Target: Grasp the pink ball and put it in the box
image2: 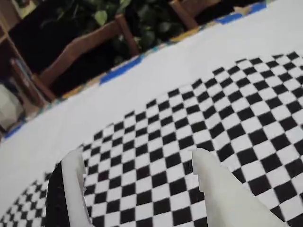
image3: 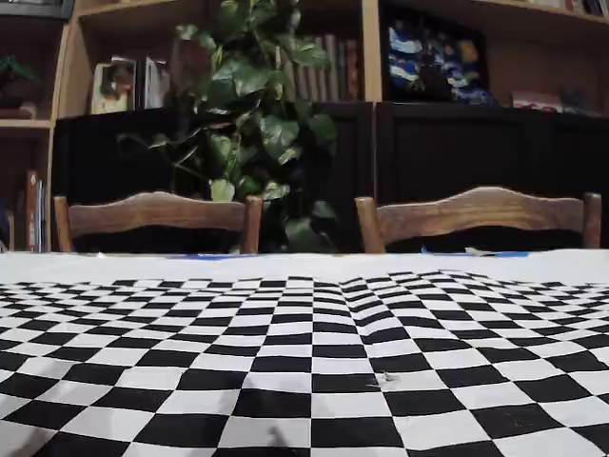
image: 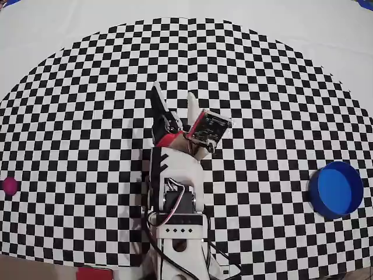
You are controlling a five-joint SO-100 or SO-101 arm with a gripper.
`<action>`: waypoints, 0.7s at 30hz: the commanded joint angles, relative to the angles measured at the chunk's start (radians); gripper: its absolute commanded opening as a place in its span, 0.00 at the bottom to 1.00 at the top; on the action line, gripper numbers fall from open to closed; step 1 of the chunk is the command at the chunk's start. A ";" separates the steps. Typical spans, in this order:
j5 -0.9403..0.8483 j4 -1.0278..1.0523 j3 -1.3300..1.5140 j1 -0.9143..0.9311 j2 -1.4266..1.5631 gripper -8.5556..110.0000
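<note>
In the overhead view the tool [image: 173,100] hangs over the middle of the checkered counter [image: 262,87], its two fingers spread with nothing between them, probably so it can swing either way. The pink ball [image: 9,185] sits at the far left edge and the blue box [image: 336,189] at the far right, well apart, so the ball is not yet grasped.

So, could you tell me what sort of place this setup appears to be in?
Most likely a home dining or living room, not a lab. In the fixed view, two wooden chairs stand behind the checkered cloth, with a leafy houseplant and bookshelves holding books behind them.
</note>
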 commanded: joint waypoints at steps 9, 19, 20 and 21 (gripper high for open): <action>-0.354 -0.049 0.008 0.009 0.002 0.29; -0.354 -0.127 0.008 -0.051 -0.040 0.29; -0.354 -0.130 0.008 -0.061 -0.043 0.29; -0.354 -0.132 0.008 -0.074 -0.044 0.29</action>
